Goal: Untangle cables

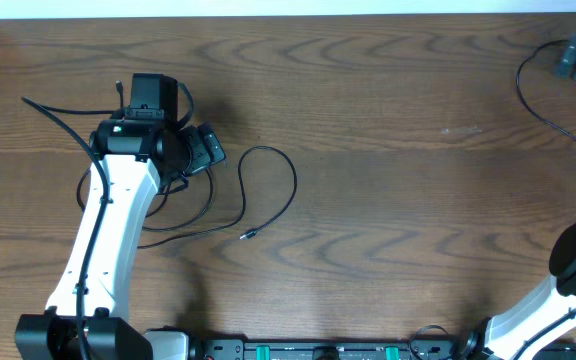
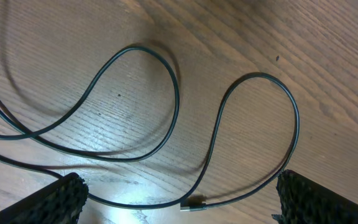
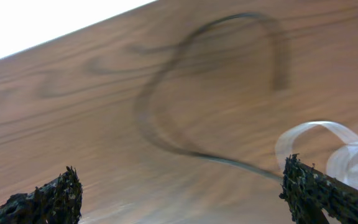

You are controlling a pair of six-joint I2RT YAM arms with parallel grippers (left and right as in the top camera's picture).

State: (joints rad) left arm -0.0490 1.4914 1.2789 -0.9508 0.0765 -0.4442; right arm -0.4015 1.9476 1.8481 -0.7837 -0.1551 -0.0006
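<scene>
Right wrist: white cable [image 3: 319,125], seemingly looped

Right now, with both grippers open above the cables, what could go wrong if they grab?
Left gripper: the looped black cable lies in two bends beneath it, so closing may pinch two strands and tighten the tangle. Right gripper: its view is blurred, and the white cable sits close to the dark cable beside one finger, so it could catch both.

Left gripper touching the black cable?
No. Left wrist view: black cable passes well below both fingertips of the left gripper; there is a gap between them.
</scene>
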